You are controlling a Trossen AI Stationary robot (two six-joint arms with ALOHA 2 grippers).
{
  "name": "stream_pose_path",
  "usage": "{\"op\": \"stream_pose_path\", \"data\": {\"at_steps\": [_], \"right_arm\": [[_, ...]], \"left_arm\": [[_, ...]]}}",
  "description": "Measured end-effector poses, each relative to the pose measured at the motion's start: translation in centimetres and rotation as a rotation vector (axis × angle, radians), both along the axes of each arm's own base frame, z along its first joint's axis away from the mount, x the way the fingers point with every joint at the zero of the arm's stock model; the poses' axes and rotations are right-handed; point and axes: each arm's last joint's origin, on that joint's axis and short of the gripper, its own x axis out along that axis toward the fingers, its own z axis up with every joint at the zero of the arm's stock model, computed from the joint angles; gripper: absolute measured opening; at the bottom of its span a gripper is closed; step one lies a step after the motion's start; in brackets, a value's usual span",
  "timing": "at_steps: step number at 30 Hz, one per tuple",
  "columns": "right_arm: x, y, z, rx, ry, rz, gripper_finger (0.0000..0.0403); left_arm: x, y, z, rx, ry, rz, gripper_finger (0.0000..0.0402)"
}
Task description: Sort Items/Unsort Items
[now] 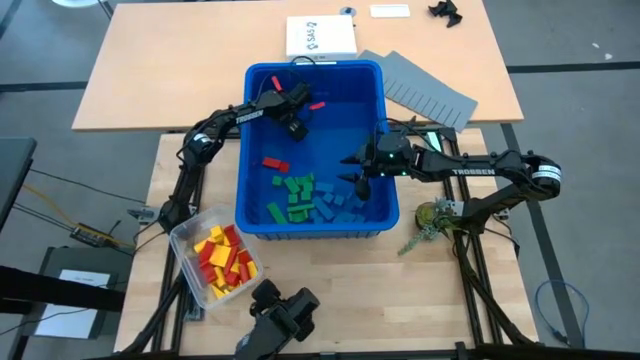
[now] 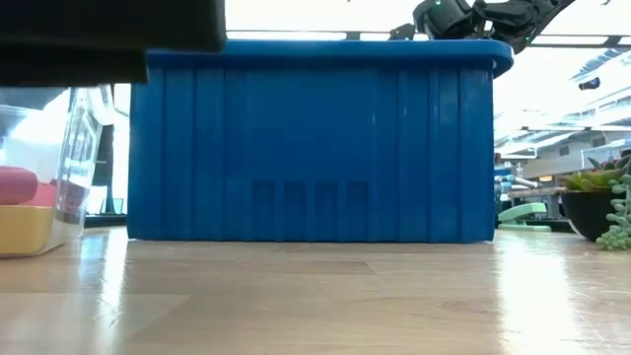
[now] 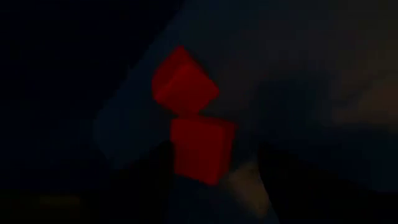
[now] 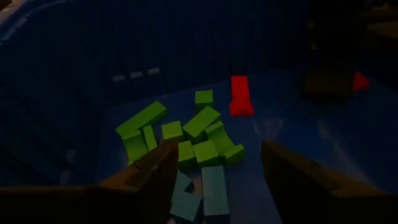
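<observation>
The items lie on the floor of a blue bin (image 1: 312,75). They are a heap of green blocks (image 4: 186,134), blue blocks (image 4: 208,190) near it, and a few red blocks (image 4: 239,96). My left gripper (image 1: 305,102) reaches down into the bin's far part and stands open. A red block (image 3: 202,149) shows between its fingertips, with a second red shape (image 3: 185,84) just beyond it. Whether a finger touches the block, I cannot tell. My right gripper (image 4: 214,180) hovers open over the green and blue blocks, holding nothing.
A clear tub (image 1: 190,235) with yellow and red blocks stands at the bin's near left corner. Grey slotted sheets (image 1: 425,88) and a white box (image 1: 322,37) lie beyond the bin. A small plant (image 1: 435,218) sits under the right arm. The bin's walls (image 2: 315,148) rise high around my left gripper.
</observation>
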Motion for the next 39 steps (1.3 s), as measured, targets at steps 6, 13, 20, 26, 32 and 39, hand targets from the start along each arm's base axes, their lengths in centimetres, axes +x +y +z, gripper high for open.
{"op": "stream_pose_path", "data": {"at_steps": [6,13,20,26,32,39], "right_arm": [[0.0,0.0,0.0,0.003,0.000,-0.001,0.0229],[0.0,0.0,0.0,0.002,0.000,-0.001,0.0229],[0.0,0.0,0.0,0.002,0.003,0.000,0.0229],[0.0,0.0,-0.1,0.010,0.014,0.004,0.0229],[-0.1,0.1,-0.2,0.014,0.024,0.006,0.0229],[-0.1,0.1,-0.2,0.014,0.024,0.006,0.0229]], "left_arm": [[0.3,-0.2,-0.4,-0.020,0.002,-0.035,0.0239],[2.2,-2.7,0.3,-0.102,0.032,-0.164,0.0239],[3.7,-3.8,1.7,-0.117,0.023,-0.244,0.0239],[3.2,-2.9,2.3,-0.143,-0.037,-0.228,0.0239],[1.6,-0.5,2.1,-0.186,-0.131,-0.175,0.0239],[1.7,0.1,-0.3,-0.305,-0.173,-0.221,0.0239]]}}
